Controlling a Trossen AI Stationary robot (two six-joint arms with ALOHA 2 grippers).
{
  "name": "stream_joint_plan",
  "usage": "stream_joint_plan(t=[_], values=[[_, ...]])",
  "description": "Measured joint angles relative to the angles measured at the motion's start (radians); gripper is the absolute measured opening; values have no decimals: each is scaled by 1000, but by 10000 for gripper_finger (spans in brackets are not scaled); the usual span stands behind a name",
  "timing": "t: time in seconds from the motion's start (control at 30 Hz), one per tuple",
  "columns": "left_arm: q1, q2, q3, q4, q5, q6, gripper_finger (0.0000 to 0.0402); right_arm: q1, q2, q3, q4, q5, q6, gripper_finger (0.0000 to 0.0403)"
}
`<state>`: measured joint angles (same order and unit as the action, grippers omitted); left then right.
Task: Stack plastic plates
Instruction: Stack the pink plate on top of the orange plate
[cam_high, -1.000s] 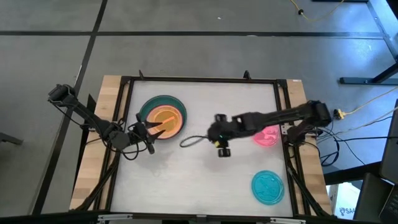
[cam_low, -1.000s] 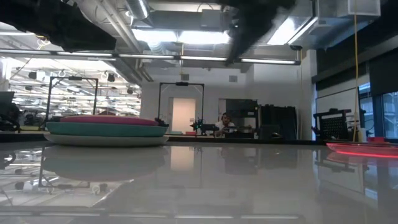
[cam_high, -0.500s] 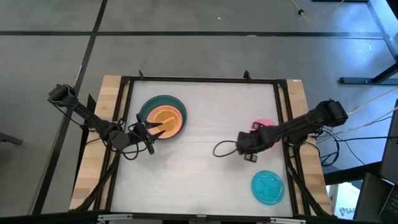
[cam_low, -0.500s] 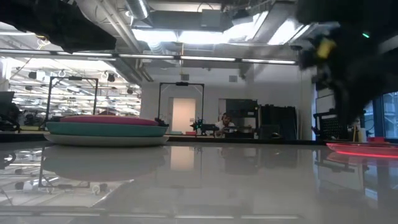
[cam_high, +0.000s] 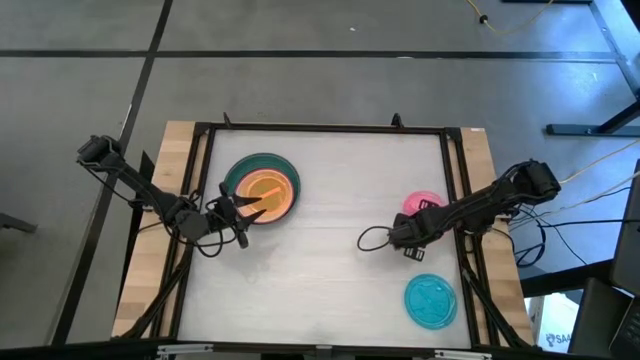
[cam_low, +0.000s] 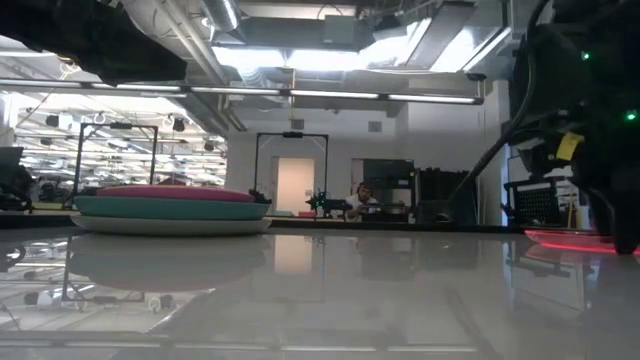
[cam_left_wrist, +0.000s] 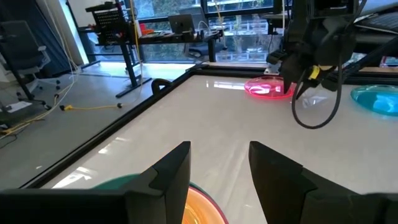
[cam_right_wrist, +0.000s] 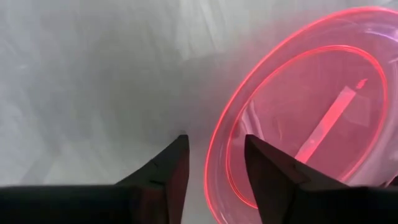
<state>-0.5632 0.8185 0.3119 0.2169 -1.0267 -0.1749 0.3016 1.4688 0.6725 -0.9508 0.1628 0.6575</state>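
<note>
High view — right gripper (cam_high: 418, 234): poised over the table's right side, just beside the near edge of the magenta plate (cam_high: 424, 203); fingers hard to make out from this height.
High view — cyan plate (cam_high: 431, 300): a little further off on the gripper's other side, apart from it and from the magenta one.
High view — stack (cam_high: 262, 188): teal rim with an orange plate on top, well away across the table; left gripper (cam_high: 240, 208) parked at its edge, far from both loose plates.
High view — nearer arm: right, plainly.
Low view — magenta plate (cam_low: 580, 238): flat on the table, partly behind the right arm's dark bulk; stack (cam_low: 170, 208) far to the other side, topped in pinkish red above teal and grey.
Left wrist view — left gripper (cam_left_wrist: 219, 169): fingers apart, nothing between them, orange and teal rims just beneath the tips.
Left wrist view — far end: magenta plate (cam_left_wrist: 267, 88) and cyan plate (cam_left_wrist: 377, 99) across the table, right arm standing right by the magenta one.
Right wrist view — right gripper (cam_right_wrist: 215, 163): fingers apart and empty, straddling the rim of the magenta plate (cam_right_wrist: 311, 118); one finger over the plate's inside, the other over bare table.
Right wrist view — axis: round plate, no long axis; rim running between the tips, most of the plate ahead and to one side.
Judged need: probably a drop onto the rim, then a close.
</note>
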Motion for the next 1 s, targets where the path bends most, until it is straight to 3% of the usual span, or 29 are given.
stream_joint_plan(t=[0.27, 0.47, 0.63, 0.83, 1.0], values=[[0, 0, 0, 0, 0, 0, 157, 0, 2, -2, 17, 3, -18, 68], [0, 0, 0, 0, 0, -2, 157, -1, 3, -5, 20, 22, -122, 9], [0, 0, 0, 0, 10, -2, 157, -1, 4, 0, 41, 41, -195, 7], [0, 0, 0, 9, 139, -2, 157, -1, 6, 79, 92, 62, -283, 3], [4, 11, 0, 9, 210, -1, 157, 0, 8, 115, 322, 61, -460, 1]])
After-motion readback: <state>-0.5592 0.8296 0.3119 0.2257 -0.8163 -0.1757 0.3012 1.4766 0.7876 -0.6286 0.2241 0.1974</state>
